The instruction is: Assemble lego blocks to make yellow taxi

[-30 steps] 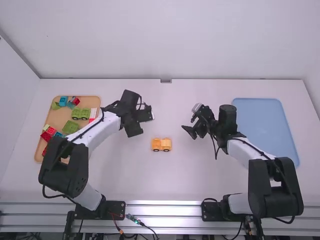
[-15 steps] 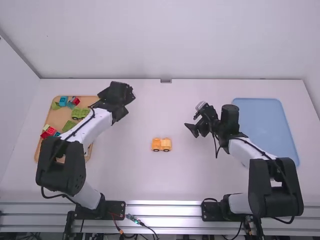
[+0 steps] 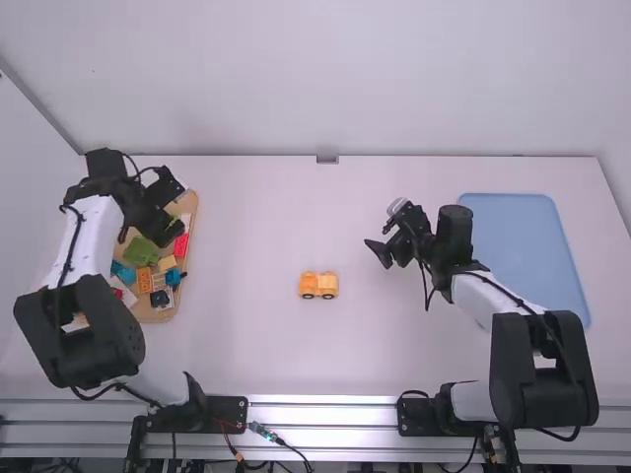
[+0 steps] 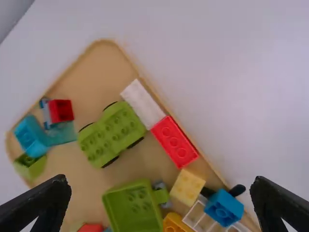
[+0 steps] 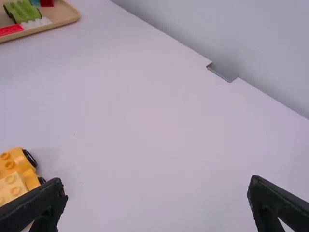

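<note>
Hovering over the tray [image 4: 91,65], we have our left gripper [image 3: 178,211] spread wide, holding nothing; our right gripper [image 3: 383,238], equally wide and empty, hangs to the right of the yellow car [image 3: 318,286] on the table [image 3: 256,345].

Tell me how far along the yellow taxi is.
Done: a wheeled orange-yellow base stands mid-table, with a paler block on it. In hand: nothing; the left tool is open over the tray, the right tool open and empty. Left: the upper body seems unfinished; the tray's pale yellow block and orange block may be next.
</note>
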Robot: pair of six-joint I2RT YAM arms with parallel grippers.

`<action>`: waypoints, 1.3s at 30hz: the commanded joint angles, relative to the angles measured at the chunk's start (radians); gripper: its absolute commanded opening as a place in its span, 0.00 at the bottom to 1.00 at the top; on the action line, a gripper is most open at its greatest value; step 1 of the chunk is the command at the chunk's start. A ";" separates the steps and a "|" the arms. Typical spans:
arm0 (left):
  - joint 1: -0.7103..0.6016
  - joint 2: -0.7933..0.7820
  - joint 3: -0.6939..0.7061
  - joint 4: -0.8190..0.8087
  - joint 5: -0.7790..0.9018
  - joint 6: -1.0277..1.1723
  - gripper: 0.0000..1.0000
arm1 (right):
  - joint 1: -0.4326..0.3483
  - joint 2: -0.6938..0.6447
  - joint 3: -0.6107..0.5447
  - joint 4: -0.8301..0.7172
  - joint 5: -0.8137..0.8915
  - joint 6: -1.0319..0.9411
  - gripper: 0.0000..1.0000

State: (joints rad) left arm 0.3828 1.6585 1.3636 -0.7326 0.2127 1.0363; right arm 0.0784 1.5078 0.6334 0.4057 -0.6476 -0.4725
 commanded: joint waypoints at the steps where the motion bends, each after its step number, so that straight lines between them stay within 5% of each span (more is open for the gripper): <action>1: 0.039 -0.010 -0.001 -0.014 0.199 0.117 0.99 | 0.000 -0.020 -0.005 0.003 -0.006 0.004 0.99; 8: 0.046 -0.010 -0.058 0.042 0.120 0.132 0.99 | -0.001 -0.020 -0.005 0.034 -0.002 -0.003 0.99; 23: 0.048 -0.010 -0.354 0.488 0.099 0.130 0.99 | -0.001 -0.020 -0.005 0.112 0.021 -0.003 0.99; 27: 0.047 -0.010 -0.388 0.592 0.018 -0.145 0.99 | -0.001 -0.020 -0.005 0.119 0.024 -0.002 0.99; 31: 0.021 -0.011 -0.339 0.514 -0.055 -0.212 0.99 | -0.001 -0.020 -0.005 0.122 0.021 -0.002 0.99; 39: 0.047 -0.010 -0.183 0.191 0.075 0.086 0.99 | 0.000 -0.020 -0.005 0.109 0.021 -0.002 0.99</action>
State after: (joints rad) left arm 0.4145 1.6585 1.1458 -0.5270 0.2405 1.0279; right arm 0.0784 1.5078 0.6334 0.5144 -0.6235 -0.4770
